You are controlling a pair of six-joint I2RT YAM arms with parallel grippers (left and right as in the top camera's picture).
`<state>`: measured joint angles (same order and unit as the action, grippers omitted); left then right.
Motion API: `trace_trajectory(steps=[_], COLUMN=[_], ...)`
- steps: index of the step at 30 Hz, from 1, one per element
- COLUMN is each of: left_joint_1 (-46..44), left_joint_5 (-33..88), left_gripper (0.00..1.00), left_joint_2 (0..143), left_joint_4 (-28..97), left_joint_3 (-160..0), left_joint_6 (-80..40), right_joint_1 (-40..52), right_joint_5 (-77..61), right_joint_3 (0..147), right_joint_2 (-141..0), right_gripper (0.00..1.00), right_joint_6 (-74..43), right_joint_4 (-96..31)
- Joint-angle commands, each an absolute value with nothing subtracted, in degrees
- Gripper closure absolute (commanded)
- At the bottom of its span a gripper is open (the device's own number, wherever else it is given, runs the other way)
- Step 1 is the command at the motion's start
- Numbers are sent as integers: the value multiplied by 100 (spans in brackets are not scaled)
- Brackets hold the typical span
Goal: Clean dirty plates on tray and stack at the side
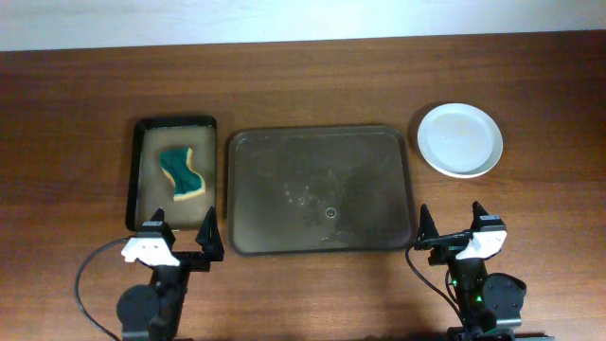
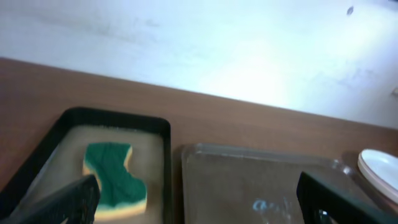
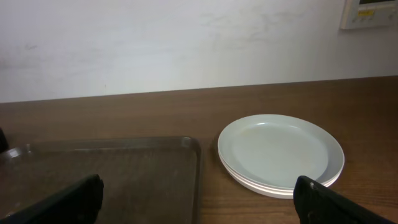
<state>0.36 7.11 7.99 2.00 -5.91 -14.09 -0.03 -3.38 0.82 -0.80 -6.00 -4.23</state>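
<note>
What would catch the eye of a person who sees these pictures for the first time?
The stack of white plates stands out brightly on the dark wooden table, just beyond the far right corner of the large brown tray. That tray lies in the middle and carries only faint wet marks. To its left, a green and yellow sponge lies in a narrower black tray.

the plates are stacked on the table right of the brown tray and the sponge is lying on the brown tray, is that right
Not quite. The sponge lies in the smaller black tray, left of the brown tray, which holds nothing; the overhead view shows this. The plates are indeed stacked on the table to its right.
</note>
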Motion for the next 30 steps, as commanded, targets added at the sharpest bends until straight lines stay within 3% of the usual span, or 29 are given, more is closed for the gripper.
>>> trace_trajectory(steps=[1,5,14,20,30], left_joint_1=[43,45,38,38,38], left_joint_5=[749,567,523,-248,-338], left_gripper=[1,1,1,1,1], left_joint_2=[419,242,27,27,27], left_joint_4=[-281,-196,458,480,478], left_joint_3=[-86,-51,-51,-49,-49], left_joint_6=[-1313,-1221,722,740,738], right_joint_1=[-38,-38,-40,-40,-38], right_joint_5=[-390,-390,-390,-390,-390], right_joint_3=[32,32,32,32,32], right_joint_2=[-25,-25,-25,-25,-25], right_gripper=[2,2,2,2,1], right_joint_6=[-600,-600,-600,-600,-600], right_joint_4=[-421,-421,-421,-421,-421])
